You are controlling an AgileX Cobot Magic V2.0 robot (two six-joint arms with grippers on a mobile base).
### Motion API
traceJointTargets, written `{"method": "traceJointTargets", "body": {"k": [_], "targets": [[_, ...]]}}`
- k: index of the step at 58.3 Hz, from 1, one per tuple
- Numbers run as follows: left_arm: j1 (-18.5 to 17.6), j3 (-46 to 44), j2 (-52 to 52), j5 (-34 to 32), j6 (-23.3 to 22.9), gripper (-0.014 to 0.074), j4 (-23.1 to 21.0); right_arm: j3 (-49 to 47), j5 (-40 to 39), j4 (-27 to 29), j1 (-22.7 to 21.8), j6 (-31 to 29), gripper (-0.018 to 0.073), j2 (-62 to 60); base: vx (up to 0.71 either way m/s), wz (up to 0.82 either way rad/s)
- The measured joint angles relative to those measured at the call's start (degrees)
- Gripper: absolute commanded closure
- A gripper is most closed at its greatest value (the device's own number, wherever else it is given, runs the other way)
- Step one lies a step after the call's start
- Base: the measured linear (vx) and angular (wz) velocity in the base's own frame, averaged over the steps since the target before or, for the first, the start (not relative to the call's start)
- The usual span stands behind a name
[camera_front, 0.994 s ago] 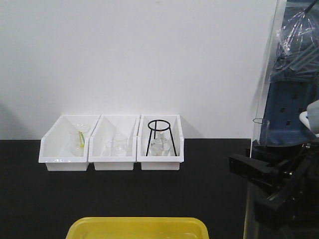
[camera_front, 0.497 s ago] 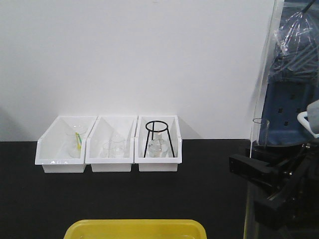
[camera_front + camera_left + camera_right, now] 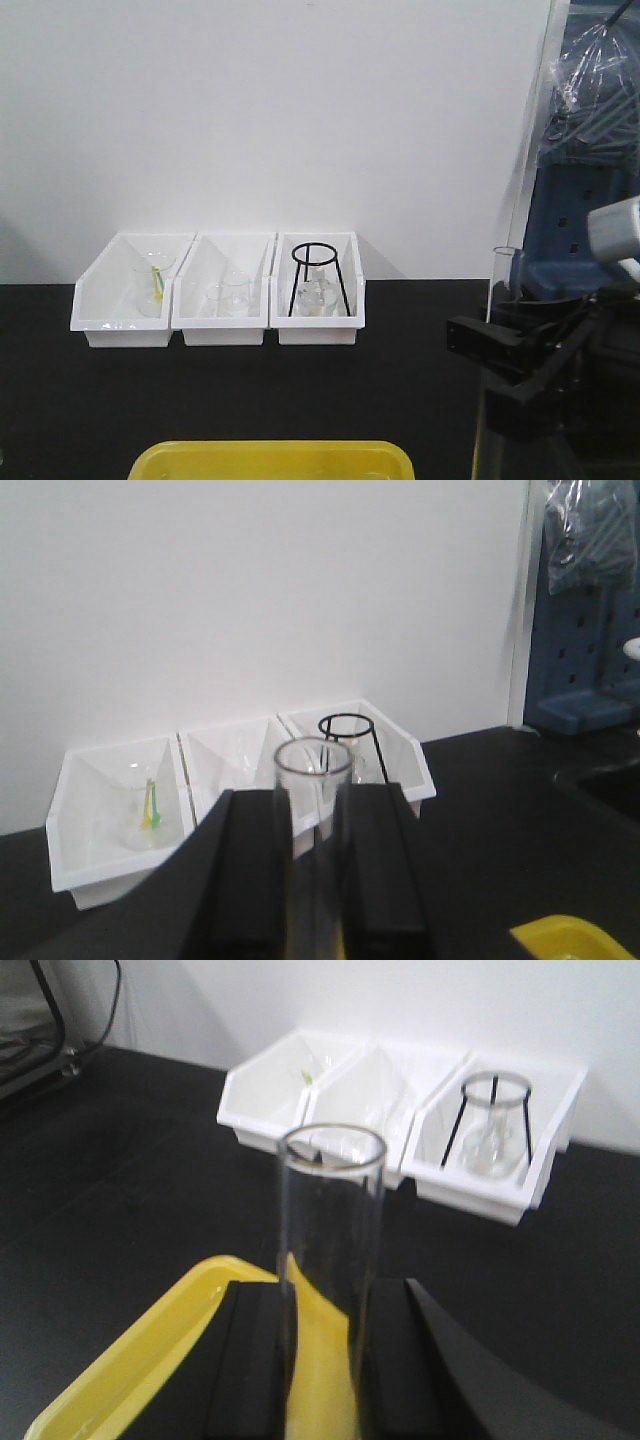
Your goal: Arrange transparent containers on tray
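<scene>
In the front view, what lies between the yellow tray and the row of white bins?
Nothing stands there. The front-facing view shows only bare black tabletop between the yellow tray and the white bins.

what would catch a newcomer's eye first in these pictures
Each wrist view is filled by a clear glass tube held upright: the left tool grips the left test tube, and the right tool grips the right test tube, with the bright yellow tray showing behind it. Further back, three white bins sit in a row against the white wall, the rightmost holding a black ring stand.
</scene>
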Motion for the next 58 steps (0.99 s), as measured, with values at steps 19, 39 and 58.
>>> {"method": "traceJointTargets", "body": {"k": [19,39,58], "targets": [[-5.66,-3.70,17.12,2.34,-0.17,0.0461,-0.05,0.00,-4.04,8.58,0.00,2.15,0.0484,17.88,0.00,0.00],[-8.53,-11.23,42.14,4.89,-3.75,0.0457,-7.65,0.00,-7.37,29.43,0.00,-15.09,0.0484,32.64,0.00,0.00],[-8.53,-11.98,53.29,6.44,-4.72,0.0442,-13.38,-0.06,-8.47,41.13,0.00,-26.47,0.0466,41.14,0.00,0.00]]}}
